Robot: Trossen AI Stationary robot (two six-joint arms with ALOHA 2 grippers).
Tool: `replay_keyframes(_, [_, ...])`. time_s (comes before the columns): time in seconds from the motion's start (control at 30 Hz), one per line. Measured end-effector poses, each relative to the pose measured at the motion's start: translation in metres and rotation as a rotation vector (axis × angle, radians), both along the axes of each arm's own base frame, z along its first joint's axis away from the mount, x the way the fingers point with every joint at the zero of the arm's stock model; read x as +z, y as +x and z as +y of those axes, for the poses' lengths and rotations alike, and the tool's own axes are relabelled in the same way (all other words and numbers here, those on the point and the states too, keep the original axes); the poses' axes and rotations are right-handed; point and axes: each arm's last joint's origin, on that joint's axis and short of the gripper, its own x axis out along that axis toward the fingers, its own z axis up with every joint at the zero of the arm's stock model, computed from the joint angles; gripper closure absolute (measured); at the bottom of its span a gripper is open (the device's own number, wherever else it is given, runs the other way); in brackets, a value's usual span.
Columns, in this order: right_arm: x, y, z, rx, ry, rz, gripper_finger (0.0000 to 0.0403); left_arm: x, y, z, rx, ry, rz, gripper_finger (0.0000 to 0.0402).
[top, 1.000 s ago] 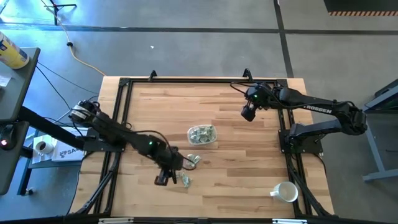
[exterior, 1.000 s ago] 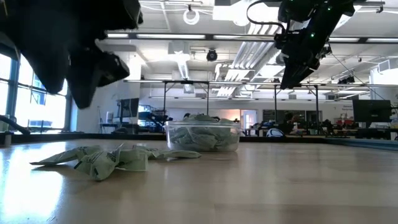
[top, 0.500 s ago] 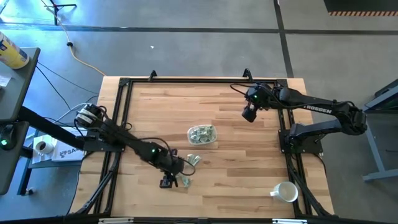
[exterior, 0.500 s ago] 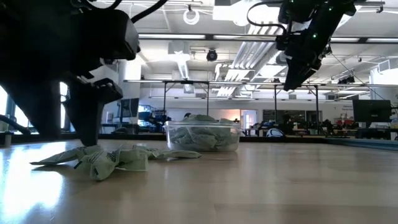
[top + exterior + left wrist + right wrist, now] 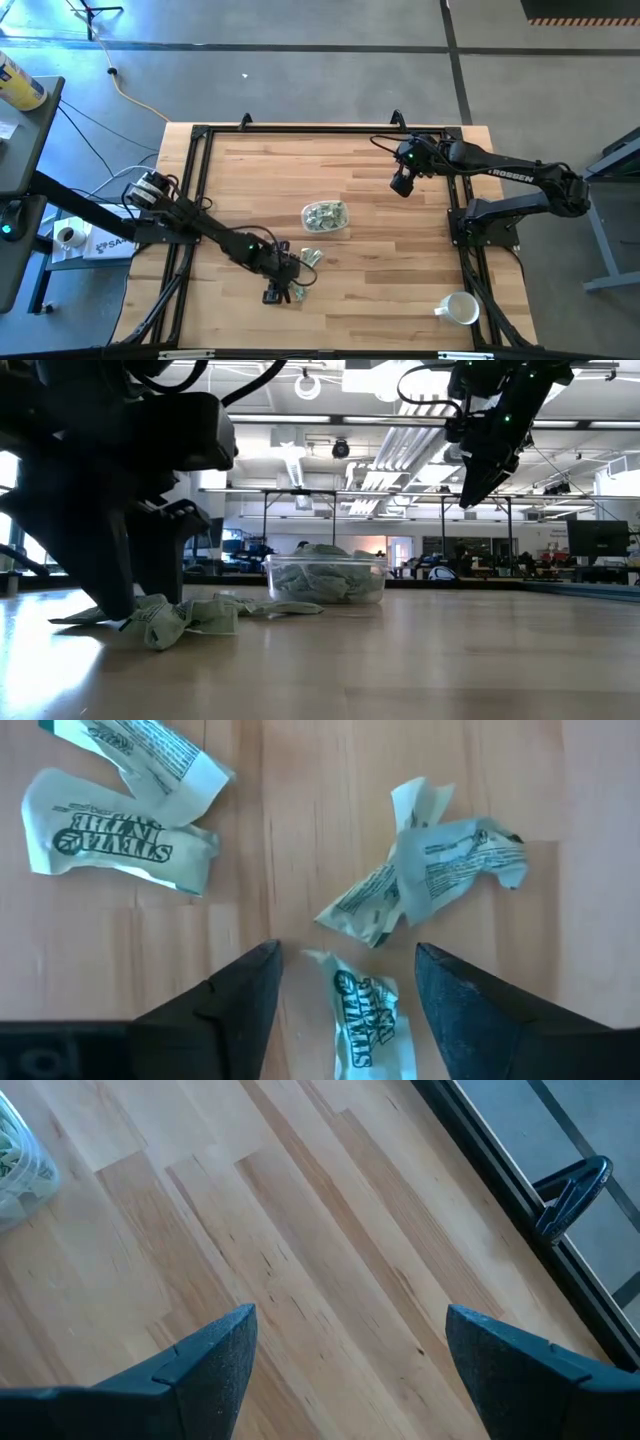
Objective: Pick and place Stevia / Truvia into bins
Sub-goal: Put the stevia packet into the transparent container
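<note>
Reaching low across the front-left part of the wooden table (image 5: 400,300), the left arm is stretched out nearly flat, its left gripper (image 5: 277,293) down at the loose Stevia packets (image 5: 300,285). In the left wrist view its two dark fingers (image 5: 225,1010) stand wide apart, tips close to the wood, with one green-and-white packet (image 5: 368,1020) lying between them and not gripped. A crumpled packet (image 5: 430,870) lies just beyond, and two more (image 5: 120,830) lie off to one side, overlapping. The low view shows the fingers planted among the scattered packets.

The clear plastic bin (image 5: 325,216) sits near the table's centre, already holding a heap of packets, a little apart from the loose ones; bare wood lies all round it.

The right arm waits raised over the far right part of the table, bent at the elbow. Its right gripper (image 5: 400,181) hangs well above the surface, fingers (image 5: 215,1365) spread wide with nothing held, near the black frame rail (image 5: 500,1170) at the edge. A white mug (image 5: 460,308) stands alone at the front right corner.
</note>
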Motion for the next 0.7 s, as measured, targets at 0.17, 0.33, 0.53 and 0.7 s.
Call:
replay_keyframes(0.17, [0.000,0.000,0.000,0.000,0.000,0.000,0.0089,-0.003,-0.003,0.002,-0.013,0.031,0.023,0.0162])
replay_keyframes(0.33, [0.000,0.000,0.000,0.002,-0.001,0.001,0.0089,-0.007,-0.008,0.004,-0.023,0.027,0.067,0.0203])
replay_keyframes(0.53, [0.000,0.000,-0.001,-0.011,-0.022,0.010,0.0089,-0.008,-0.010,0.006,-0.099,0.097,0.073,0.0274])
replay_keyframes(0.7, [0.000,-0.001,-0.001,-0.019,-0.034,0.015,0.0089,-0.009,-0.006,0.022,-0.129,0.104,0.109,0.0359])
